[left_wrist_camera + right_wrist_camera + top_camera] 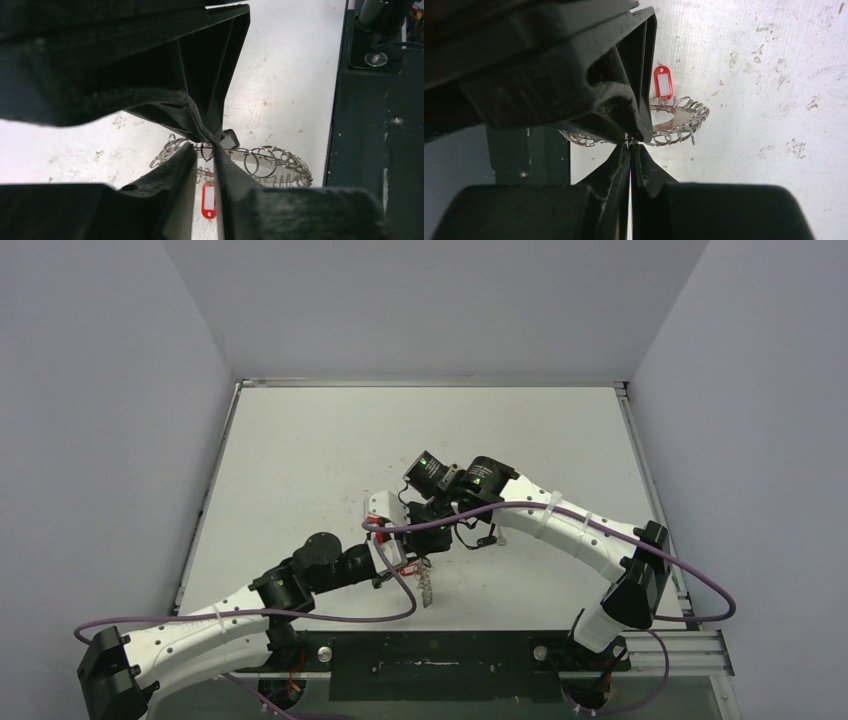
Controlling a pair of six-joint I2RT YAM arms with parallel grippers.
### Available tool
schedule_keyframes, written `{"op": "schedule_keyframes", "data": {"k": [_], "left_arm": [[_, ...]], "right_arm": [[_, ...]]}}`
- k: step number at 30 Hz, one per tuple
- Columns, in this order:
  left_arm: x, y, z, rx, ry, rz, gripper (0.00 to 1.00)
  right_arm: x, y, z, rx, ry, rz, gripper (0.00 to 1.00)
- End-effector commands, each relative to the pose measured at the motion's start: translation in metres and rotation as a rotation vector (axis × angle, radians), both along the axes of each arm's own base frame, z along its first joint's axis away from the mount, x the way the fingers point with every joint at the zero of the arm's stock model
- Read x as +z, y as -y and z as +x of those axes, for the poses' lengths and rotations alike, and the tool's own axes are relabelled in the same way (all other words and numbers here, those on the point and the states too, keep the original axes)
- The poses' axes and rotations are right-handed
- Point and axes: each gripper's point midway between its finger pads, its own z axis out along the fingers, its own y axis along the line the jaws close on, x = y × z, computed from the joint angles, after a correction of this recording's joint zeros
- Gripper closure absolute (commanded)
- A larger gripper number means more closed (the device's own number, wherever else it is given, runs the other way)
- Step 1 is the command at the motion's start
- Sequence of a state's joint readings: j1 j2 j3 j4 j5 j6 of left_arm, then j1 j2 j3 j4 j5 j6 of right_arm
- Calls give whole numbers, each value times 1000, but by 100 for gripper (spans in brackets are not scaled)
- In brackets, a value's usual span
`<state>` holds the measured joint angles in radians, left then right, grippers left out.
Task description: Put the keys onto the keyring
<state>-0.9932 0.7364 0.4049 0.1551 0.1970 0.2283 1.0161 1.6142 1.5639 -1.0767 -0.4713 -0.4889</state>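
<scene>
Left wrist view: the keyring (pixel 272 161) hangs in the air above the table (pixel 290 70), right behind the meeting fingertips. It is a flat grey metal ring, its edge fringed with small wire loops, with a red tag (pixel 208 200) attached. No key is seen threaded on it, so the task is judged barely begun. The left gripper (pixel 205 155) stands narrow, one loop between its tips; whether that loop is pinched cannot be told. The right gripper (pixel 630 147) is nearly closed, tip to tip with the left. A small black piece (pixel 230 137) beside it may be a key head, unconfirmed.
</scene>
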Motion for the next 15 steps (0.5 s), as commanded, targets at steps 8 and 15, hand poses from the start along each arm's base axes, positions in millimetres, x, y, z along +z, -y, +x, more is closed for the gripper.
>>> {"op": "schedule_keyframes", "data": {"k": [8, 15], "left_arm": [[22, 7, -2, -40, 62, -39, 87], [23, 10, -4, -70, 90, -43, 100]], "right_arm": [[21, -18, 5, 4, 45, 101, 100], [21, -19, 7, -5, 51, 102, 100]]}}
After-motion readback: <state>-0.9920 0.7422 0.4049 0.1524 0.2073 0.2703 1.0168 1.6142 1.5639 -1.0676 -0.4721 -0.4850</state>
